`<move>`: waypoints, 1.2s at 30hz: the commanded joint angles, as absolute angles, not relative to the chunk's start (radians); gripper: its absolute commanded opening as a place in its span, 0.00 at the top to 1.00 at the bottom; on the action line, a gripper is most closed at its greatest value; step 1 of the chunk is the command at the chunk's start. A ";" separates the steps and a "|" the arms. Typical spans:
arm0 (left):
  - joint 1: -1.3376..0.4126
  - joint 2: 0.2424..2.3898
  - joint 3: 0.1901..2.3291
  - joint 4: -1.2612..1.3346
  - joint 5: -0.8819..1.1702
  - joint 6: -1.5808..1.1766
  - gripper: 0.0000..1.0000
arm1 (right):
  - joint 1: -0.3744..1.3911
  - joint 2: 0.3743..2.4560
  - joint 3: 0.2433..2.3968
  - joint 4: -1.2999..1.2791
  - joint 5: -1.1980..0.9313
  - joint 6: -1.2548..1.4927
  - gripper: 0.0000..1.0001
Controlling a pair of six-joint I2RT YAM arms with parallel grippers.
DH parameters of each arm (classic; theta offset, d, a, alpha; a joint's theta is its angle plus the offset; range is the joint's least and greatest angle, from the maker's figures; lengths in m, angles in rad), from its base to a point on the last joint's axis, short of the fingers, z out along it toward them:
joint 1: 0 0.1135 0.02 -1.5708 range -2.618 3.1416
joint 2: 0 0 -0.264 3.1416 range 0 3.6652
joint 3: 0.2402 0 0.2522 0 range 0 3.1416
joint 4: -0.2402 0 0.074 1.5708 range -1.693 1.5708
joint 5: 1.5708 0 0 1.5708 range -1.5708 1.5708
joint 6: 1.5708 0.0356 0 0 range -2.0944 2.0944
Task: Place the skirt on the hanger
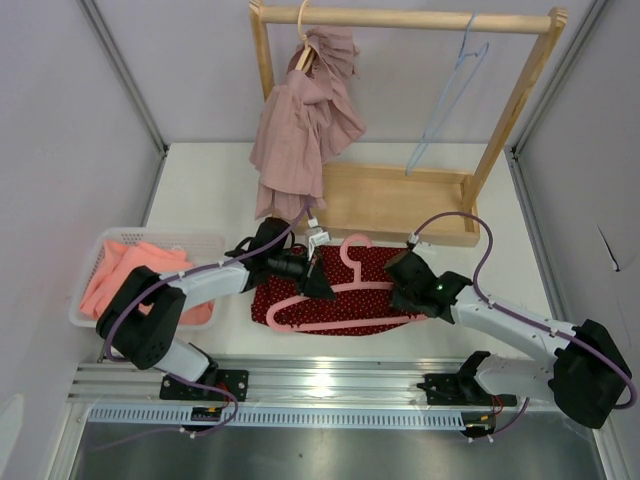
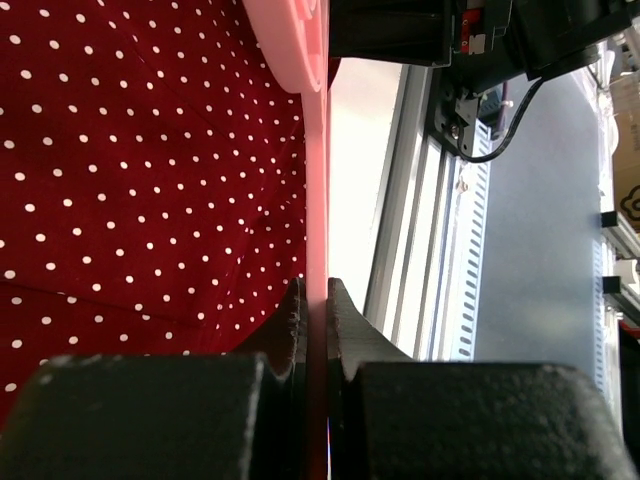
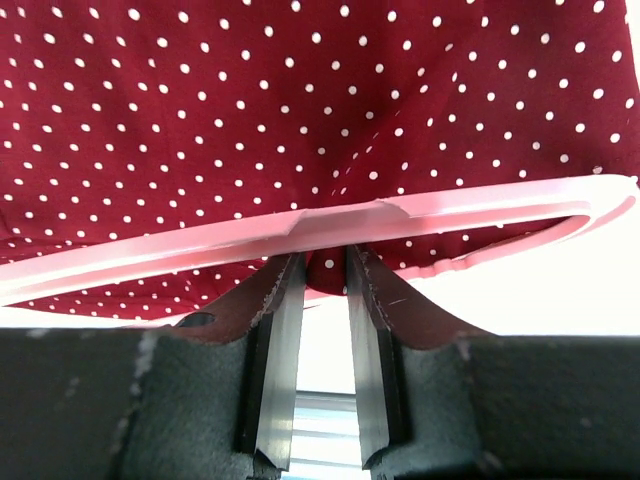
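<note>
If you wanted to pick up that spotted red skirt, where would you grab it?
Probably its near edge, from the robot's side: the polka-dot skirt lies flat, and that edge bunches into a pinchable fold under the pink hanger.

No text, brand, number or sign can be read in any view. The small white tags point(image 1: 312, 223) on the cables point(image 1: 300, 215) just in front of the wooden rack point(image 1: 400, 195) are too small to tell whether they carry print.
</note>
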State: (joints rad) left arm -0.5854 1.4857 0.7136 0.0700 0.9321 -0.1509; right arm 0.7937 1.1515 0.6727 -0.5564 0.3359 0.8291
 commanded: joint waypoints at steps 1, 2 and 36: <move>-0.563 1.448 0.716 0.124 0.991 -0.163 1.00 | 0.790 1.135 0.730 -0.577 0.373 0.816 0.72; -0.563 1.447 0.716 0.121 0.991 -0.158 1.00 | 0.788 1.138 0.744 -0.584 0.373 0.813 0.72; -0.520 1.457 0.699 0.130 0.917 -0.144 1.00 | 0.725 1.126 0.770 -0.566 0.281 0.730 0.51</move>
